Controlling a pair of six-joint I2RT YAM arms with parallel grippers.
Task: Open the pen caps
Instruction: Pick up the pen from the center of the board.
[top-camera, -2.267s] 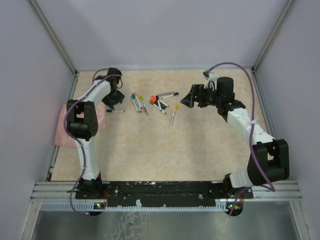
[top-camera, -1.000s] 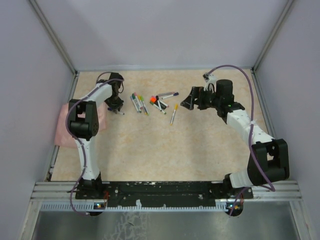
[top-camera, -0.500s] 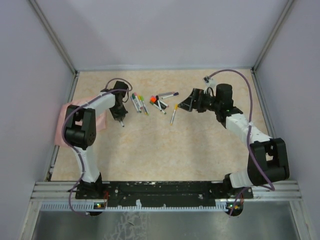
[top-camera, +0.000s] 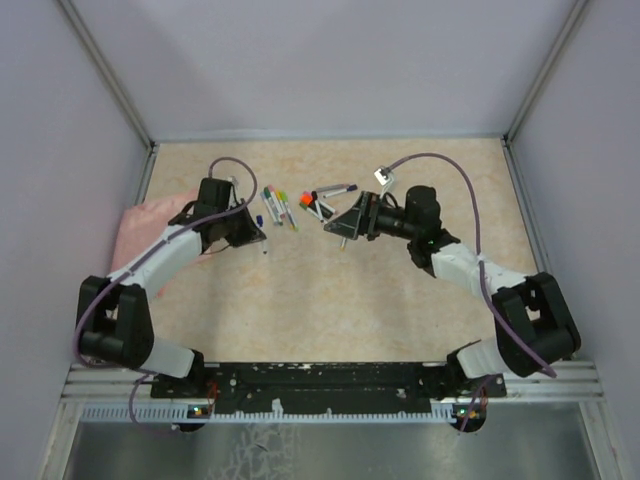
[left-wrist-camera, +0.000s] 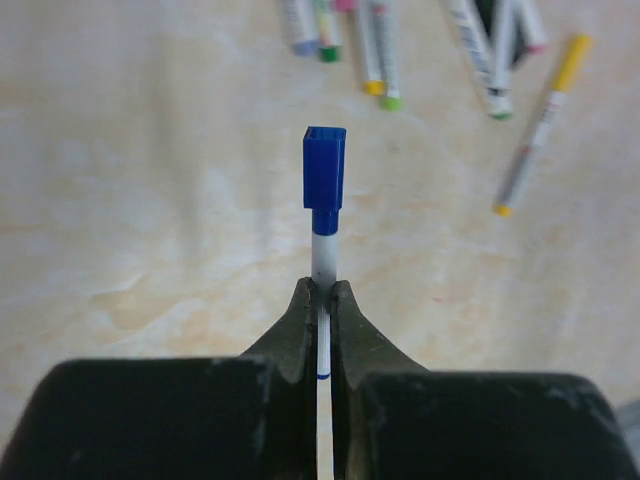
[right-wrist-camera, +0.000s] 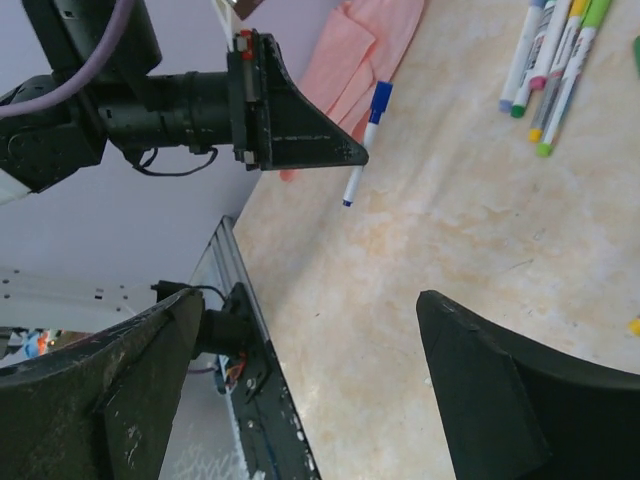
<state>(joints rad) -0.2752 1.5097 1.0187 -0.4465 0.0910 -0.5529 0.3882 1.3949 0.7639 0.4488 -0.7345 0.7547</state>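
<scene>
My left gripper (left-wrist-camera: 322, 290) is shut on the white barrel of a blue pen (left-wrist-camera: 322, 255). Its blue cap (left-wrist-camera: 324, 180) sticks out past the fingertips, and the pen hangs above the table. In the top view the left gripper (top-camera: 250, 232) is left of centre and my right gripper (top-camera: 345, 224) faces it from the right, a short gap between them. The right gripper (right-wrist-camera: 312, 300) is open and holds nothing. The held pen (right-wrist-camera: 362, 150) and the left gripper (right-wrist-camera: 300, 130) lie ahead of it. More capped pens (top-camera: 280, 206) lie on the table behind.
A pink cloth (top-camera: 140, 232) lies at the table's left edge. A second group of pens (top-camera: 325, 198) lies behind the right gripper. A yellow-capped pen (left-wrist-camera: 545, 110) lies apart from the rest. Grey walls close in three sides.
The left gripper shut on the blue pen, lifted it and swung it toward the table's middle. The right gripper moved left toward it, still open.
</scene>
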